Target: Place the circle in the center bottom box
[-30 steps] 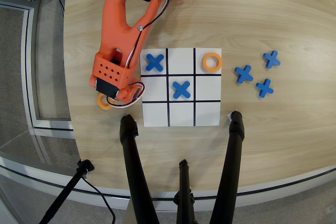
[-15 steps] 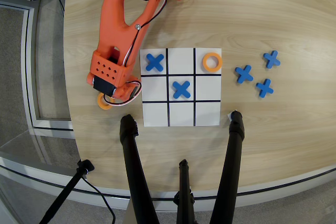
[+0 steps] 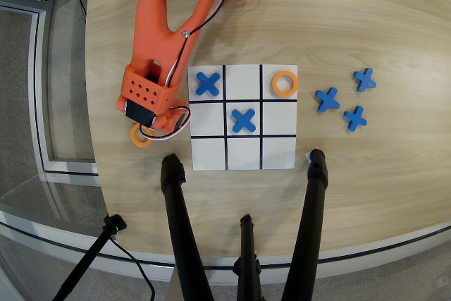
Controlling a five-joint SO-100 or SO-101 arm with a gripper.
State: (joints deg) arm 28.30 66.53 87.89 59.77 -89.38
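Orange arm (image 3: 158, 29), blk servos, cables

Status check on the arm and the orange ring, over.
End effector down left of the board, over an orange ring; grip state unclear. Target cell empty. Nothing blocking it.

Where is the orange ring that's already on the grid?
In the overhead view, that orange ring lies in the board's top-right cell, the corner nearest the three loose blue crosses, on the row toward the robot's base.
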